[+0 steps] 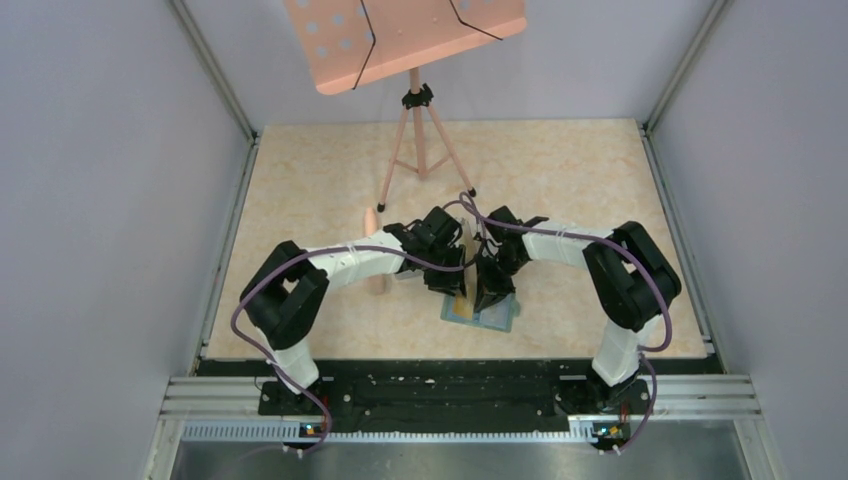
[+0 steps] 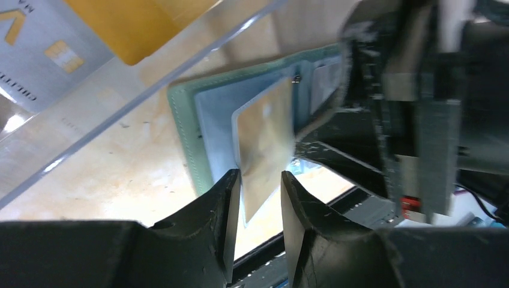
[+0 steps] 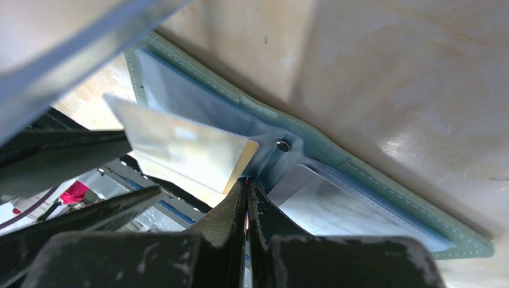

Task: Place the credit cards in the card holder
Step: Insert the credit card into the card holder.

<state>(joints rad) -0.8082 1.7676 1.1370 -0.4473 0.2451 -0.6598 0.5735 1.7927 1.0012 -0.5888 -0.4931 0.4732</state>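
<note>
The sage-green card holder [image 1: 497,320] [image 2: 183,114] [image 3: 384,183] lies open at the table's front middle, pale blue sleeves up. One orange-yellow credit card [image 2: 264,138] [image 3: 186,150] stands tilted, its far end at a sleeve by the snap stud [image 3: 282,144]. My left gripper [image 2: 258,195] is partly open around the card's near corner, and the left finger [image 2: 231,198] touches its edge. My right gripper [image 3: 247,182] is shut, tips against the sleeve edge beside the stud. A white-grey card [image 3: 336,204] sits in another sleeve. More credit cards [image 2: 42,60] lie in a clear box [image 2: 150,66].
A pink tripod stand [image 1: 420,130] with a perforated pink board [image 1: 400,35] stands at the back. A peach-coloured piece [image 1: 371,220] lies beside the left arm. Grey walls close in both sides, and a black rail [image 1: 450,385] runs along the front edge.
</note>
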